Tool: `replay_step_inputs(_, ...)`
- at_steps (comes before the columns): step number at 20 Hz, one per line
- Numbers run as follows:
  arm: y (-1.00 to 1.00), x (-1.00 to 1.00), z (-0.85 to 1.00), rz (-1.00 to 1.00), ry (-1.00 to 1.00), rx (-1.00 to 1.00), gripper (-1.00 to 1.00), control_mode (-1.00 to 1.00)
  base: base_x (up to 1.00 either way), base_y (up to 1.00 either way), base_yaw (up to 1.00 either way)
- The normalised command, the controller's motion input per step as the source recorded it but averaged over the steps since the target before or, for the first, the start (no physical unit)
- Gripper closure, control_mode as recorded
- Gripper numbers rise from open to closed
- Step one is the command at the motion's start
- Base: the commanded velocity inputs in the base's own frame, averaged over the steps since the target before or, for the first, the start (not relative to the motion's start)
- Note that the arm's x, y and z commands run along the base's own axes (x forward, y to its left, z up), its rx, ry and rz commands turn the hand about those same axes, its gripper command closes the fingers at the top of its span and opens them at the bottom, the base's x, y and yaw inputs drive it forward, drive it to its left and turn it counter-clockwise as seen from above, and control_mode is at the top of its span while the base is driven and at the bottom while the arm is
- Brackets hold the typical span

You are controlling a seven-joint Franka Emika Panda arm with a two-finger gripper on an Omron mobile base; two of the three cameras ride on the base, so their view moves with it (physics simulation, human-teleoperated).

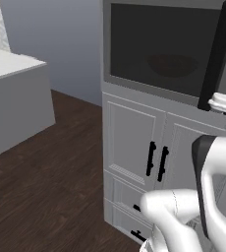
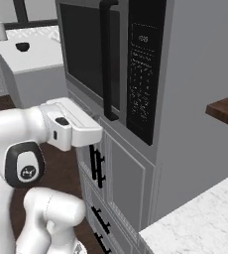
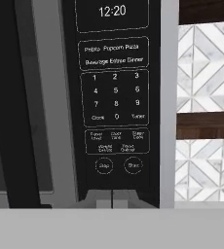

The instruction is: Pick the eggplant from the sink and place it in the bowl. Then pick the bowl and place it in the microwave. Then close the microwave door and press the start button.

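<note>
Facing microwave (image 3: 119, 97), pincer (image 3: 112, 198) closed, empty.

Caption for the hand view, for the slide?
Shut tool faces the microwave panel, just under the start button.

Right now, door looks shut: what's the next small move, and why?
Probably ease the shut gripper up and right onto the Start button. The microwave door is closed with the bowl dimly visible behind its glass, and the fingers sit just below the black control panel, left of Start.
</note>
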Motion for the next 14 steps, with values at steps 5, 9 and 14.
replay_step_inputs(5,-0.36,0.21,-0.07,0.0,0.0,0.0,1.0,-1.0,0.0,0.0,0.0)
replay_step_inputs(9,-0.34,0.24,-0.04,0.0,0.0,0.01,1.0,-1.0,0.0,0.0,0.0)
replay_step_inputs(14,-0.28,0.19,-0.18,0.0,0.0,0.01,1.0,-1.0,0.0,0.0,0.0)
